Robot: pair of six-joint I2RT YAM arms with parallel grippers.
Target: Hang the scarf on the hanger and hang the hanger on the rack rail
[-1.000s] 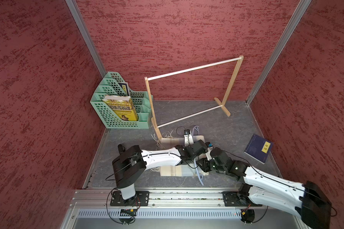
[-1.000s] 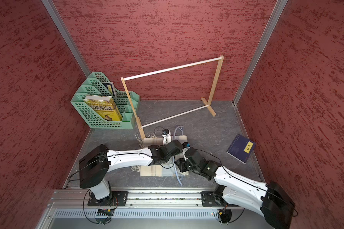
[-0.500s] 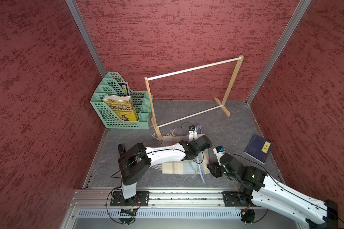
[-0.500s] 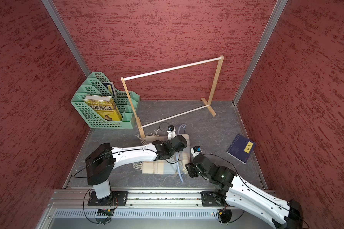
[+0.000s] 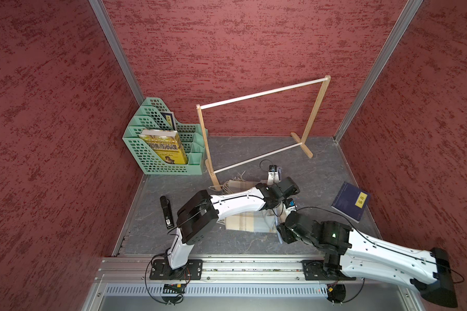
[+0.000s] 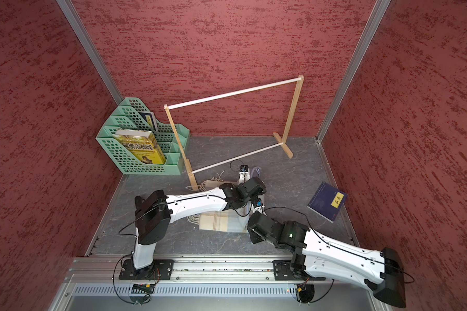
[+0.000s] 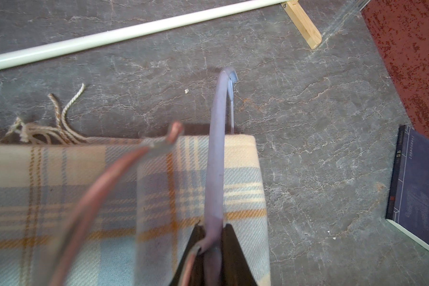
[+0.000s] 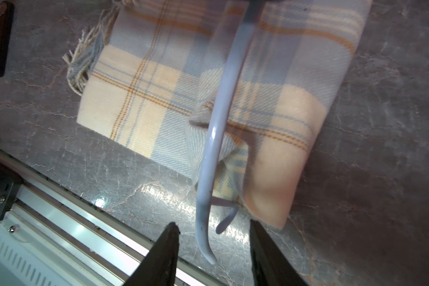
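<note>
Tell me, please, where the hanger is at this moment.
In the left wrist view the hanger is pinched in the left gripper, arching over the folded scarf, near the wooden rack.

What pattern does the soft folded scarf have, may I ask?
Folded scarf: pale blue-and-cream plaid with thin tan lines; best in right wrist view.

Both top views look down from high over the rail (image 5: 240,265) on the whole scene. Both wrist views sit close over scarf (image 7: 60,185) and hanger (image 7: 216,148).
</note>
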